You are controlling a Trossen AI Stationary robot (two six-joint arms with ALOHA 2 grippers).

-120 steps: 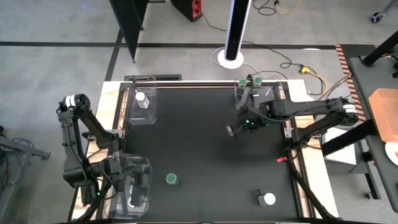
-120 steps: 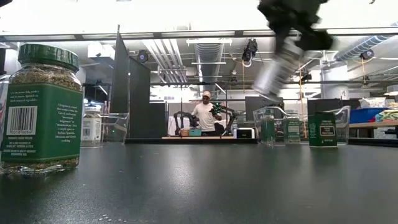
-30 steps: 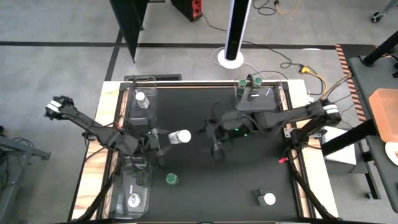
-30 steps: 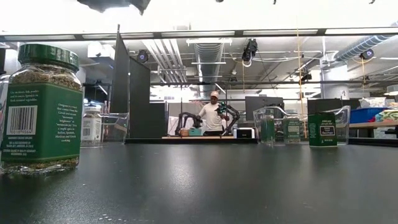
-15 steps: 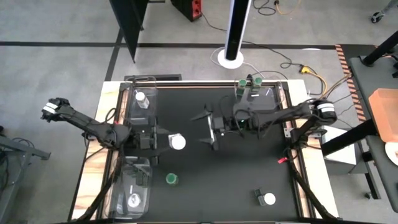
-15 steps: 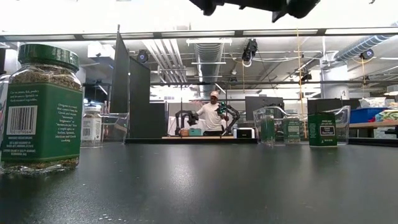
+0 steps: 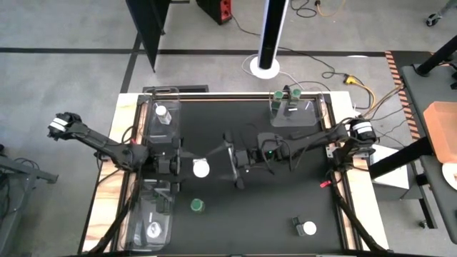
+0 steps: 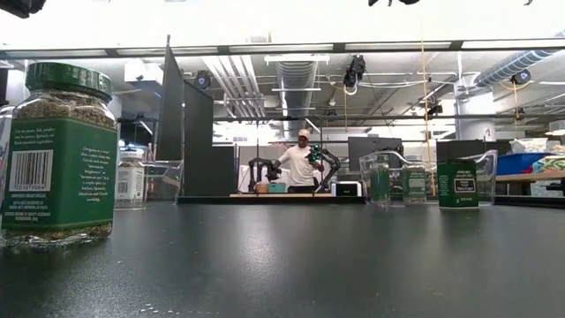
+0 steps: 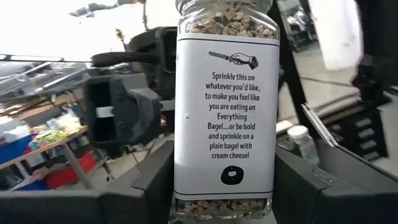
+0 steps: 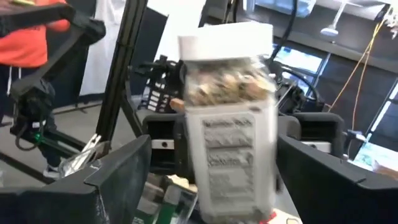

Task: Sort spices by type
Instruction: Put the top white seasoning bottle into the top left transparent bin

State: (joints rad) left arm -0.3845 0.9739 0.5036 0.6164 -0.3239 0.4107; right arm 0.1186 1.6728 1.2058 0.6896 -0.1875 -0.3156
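Note:
A spice jar with a white lid [image 7: 201, 168] and a white label [image 9: 225, 118] hangs upright above the middle of the black table, with my left gripper [image 7: 190, 168] shut on it. My right gripper [image 7: 231, 163] stands open just to the jar's right, level and facing it, its fingers clear of it. In the right wrist view the jar [image 10: 229, 130] shows ahead between those fingers. A green-lidded jar [image 7: 197, 205] stands on the table nearer the front. A white-lidded jar [image 7: 305, 228] lies at the near right. My left gripper pinches the jar's lower body [image 9: 186, 186] between its two fingers [image 9: 152, 183], one on each side. The fingers come level from the table's left. The jar stands upright in the hold, lid up, lifted clear of the table.
A clear tray at the far left [image 7: 171, 132] holds a white-lidded jar [image 7: 162, 112]. A tray at the far right [image 7: 307, 118] holds green-lidded jars [image 7: 276, 96]. A third tray at the near left [image 7: 166, 196] holds another white-lidded jar [image 7: 153, 230]. A person stands far behind the table [image 8: 300, 163].
My left gripper has turned the held jar from lying sideways to upright, lid now up, shifting it slightly toward the near edge. My right gripper has swung from pointing down to level and moved toward the table's left, closing in on the jar.

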